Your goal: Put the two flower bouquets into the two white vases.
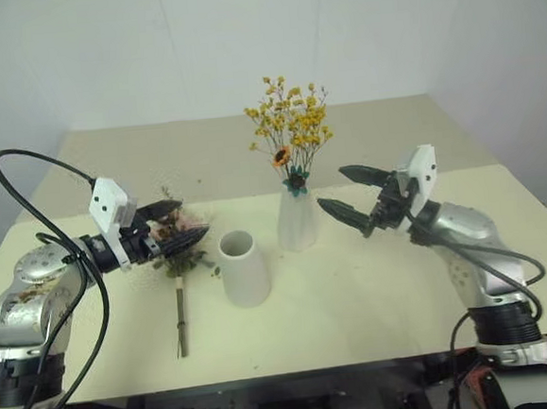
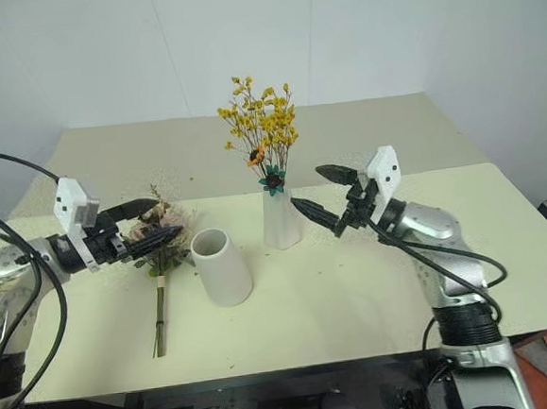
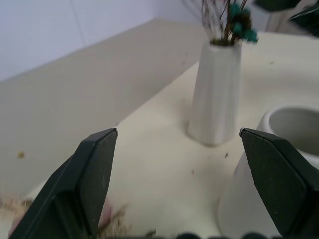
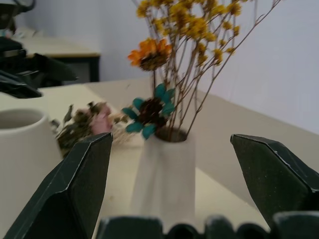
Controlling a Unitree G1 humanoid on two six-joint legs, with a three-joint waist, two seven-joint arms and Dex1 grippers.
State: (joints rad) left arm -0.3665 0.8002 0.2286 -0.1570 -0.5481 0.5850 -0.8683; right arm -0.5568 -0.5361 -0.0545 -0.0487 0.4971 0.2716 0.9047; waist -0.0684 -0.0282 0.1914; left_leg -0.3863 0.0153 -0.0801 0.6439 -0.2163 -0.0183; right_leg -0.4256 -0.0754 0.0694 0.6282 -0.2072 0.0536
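Flowers and vases on a pale table (image 1: 376,301), one bunch in, one bunch lying flat.
Short wide vase (image 1: 243,267) standing empty in the middle; tall slim vase (image 1: 296,218) just behind, holding yellow flowers (image 1: 289,120); pink rose bunch (image 1: 177,259) flat beside the short vase, under left gripper (image 1: 169,227), fingers wide, holding nothing; right gripper (image 1: 347,195) near the tall vase, fingers wide, empty too.

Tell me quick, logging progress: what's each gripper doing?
Left gripper: open, empty, above the rose bouquet.
Right gripper: open, empty, beside the tall vase.
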